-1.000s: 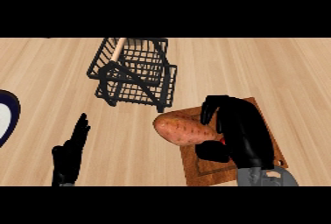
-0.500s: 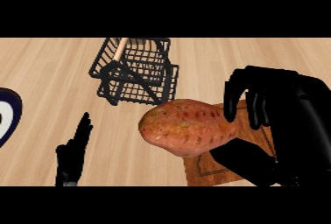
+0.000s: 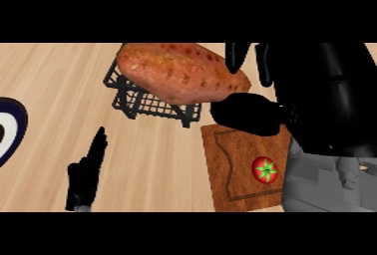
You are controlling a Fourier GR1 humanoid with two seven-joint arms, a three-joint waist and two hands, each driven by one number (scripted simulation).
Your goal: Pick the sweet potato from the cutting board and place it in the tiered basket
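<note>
My right hand point(image 3: 324, 94) is shut on the orange-brown sweet potato point(image 3: 180, 72), holding it high and close to the head view so that it looks very large. The potato covers most of the black wire tiered basket point(image 3: 147, 102), whose lower edge shows beneath it. Thumb point(image 3: 247, 113) and fingers curl round the potato's right end. The wooden cutting board point(image 3: 236, 164) lies below at the right, partly behind my right forearm. My left hand point(image 3: 87, 172) rests open at the lower left, fingers straight, apart from everything.
A small red tomato point(image 3: 266, 169) sits on the cutting board. A dark-rimmed plate point(image 3: 9, 127) shows at the left edge. Wooden counter point(image 3: 154, 159) lies between my left hand and the board.
My right hand has lifted the sweet potato off the board and carried it up and to the left, over the basket. The tomato on the board is now uncovered. The left hand has stayed still.
</note>
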